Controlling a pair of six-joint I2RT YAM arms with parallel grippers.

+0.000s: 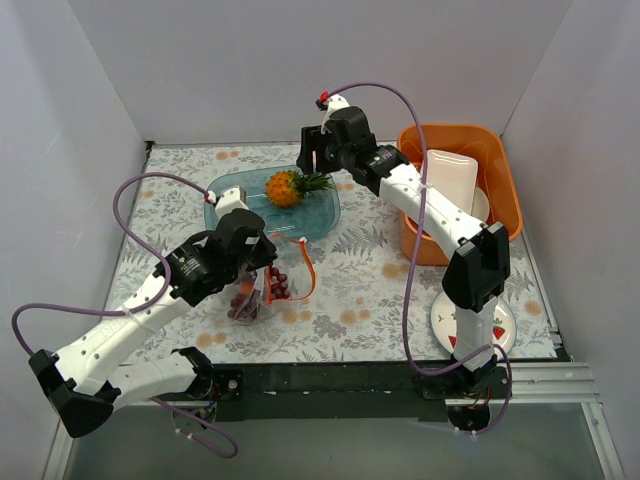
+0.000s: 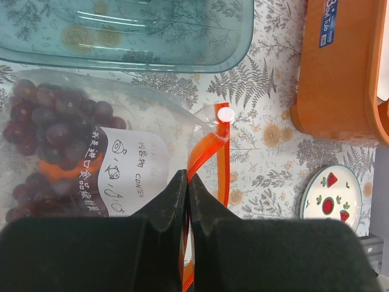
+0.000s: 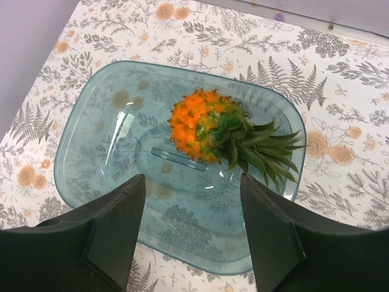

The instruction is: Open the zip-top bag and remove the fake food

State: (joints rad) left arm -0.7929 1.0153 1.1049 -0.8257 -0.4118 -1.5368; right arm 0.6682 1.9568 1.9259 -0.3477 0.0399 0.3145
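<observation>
We see the left gripper [image 2: 187,182] with its two fingers pressed together, pinching the orange-red zip strip [image 2: 206,152] of the bag [image 2: 121,146]. The bag hangs over the flowered tablecloth [image 1: 370,290], left of the middle and just on the near side of the teal tray [image 1: 325,215]. From above, the strip arcs out to the right of that gripper in a loose loop. Through the clear plastic we make out dark purple grapes [image 2: 55,115] bunched at the left end of the bag, with a small orange round fruit [image 2: 55,170] tucked among them. A white label with handwriting shows on the bag's side. The right gripper [image 3: 191,182] hangs over the tray with its fingers spread wide and nothing between them. Below it the pineapple [image 3: 203,125] lies on its side in the middle of the tray, clear of both fingers. In the overhead view its green leaves point to the right. The tray itself lies at the far side of the table, left of the middle. To the right stands an orange tub [image 1: 500,170] with a white container [image 1: 450,180] inside it. Nearer to us, by the base of the right arm, sits a white plate [image 1: 500,330] printed with watermelon slices, partly hidden behind that arm.
</observation>
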